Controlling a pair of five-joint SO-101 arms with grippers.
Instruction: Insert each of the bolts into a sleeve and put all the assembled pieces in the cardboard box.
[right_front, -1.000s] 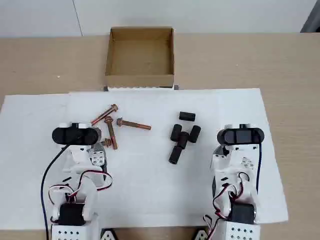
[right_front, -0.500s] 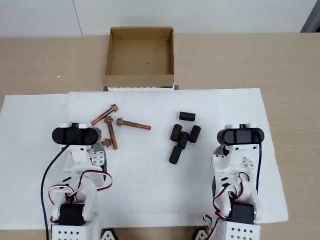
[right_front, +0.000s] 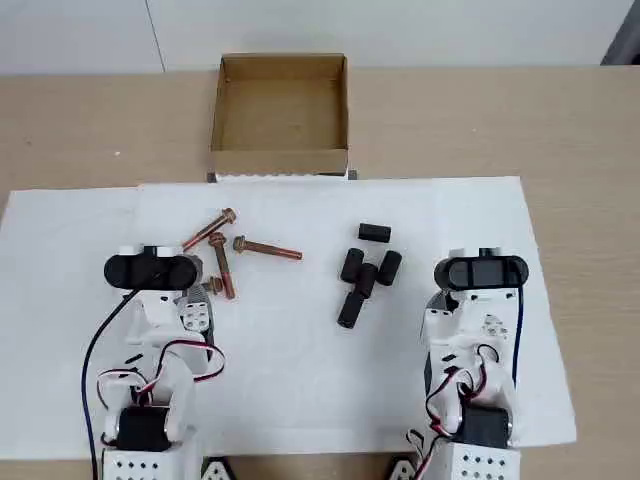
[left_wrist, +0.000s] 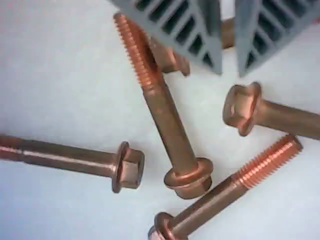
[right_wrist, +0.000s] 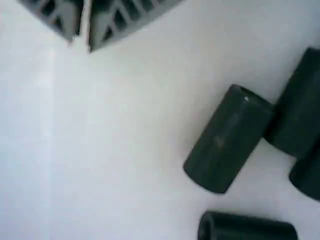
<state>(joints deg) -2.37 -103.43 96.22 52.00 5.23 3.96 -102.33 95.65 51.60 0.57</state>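
From above, the cardboard box (right_front: 280, 160) stands open and empty at the far side of the wooden table (right_front: 560, 120), just beyond the edge of the white sheet (right_front: 300, 370). The copper bolts (right_front: 222, 262) lie loose in a small heap on the sheet in front of the left arm (right_front: 150, 300). The black sleeves (right_front: 366, 278) are clustered well apart from them, nearer the right arm (right_front: 476, 300). No bolt sits in a sleeve, so I judge the first step, picking up a bolt, has not begun.

In the left wrist view, the left gripper (left_wrist: 229, 70) hangs just over the heap with its jaws drawn almost together and nothing between them. One flanged hex bolt (left_wrist: 167, 120) lies straight below, with others around it. A fifth bolt seems to lie tucked behind the fingers, though it is too hidden to be sure.

In the right wrist view, the right gripper (right_wrist: 82, 44) also has its jaws closed to a sliver and is empty, over bare sheet. The nearest sleeve (right_wrist: 227, 145) lies on its side near it, touching a neighbour.

The next move probably calls for the left jaws to open and come down across the shank of a bolt that is free of the others. The right gripper would open over the nearest sleeve.
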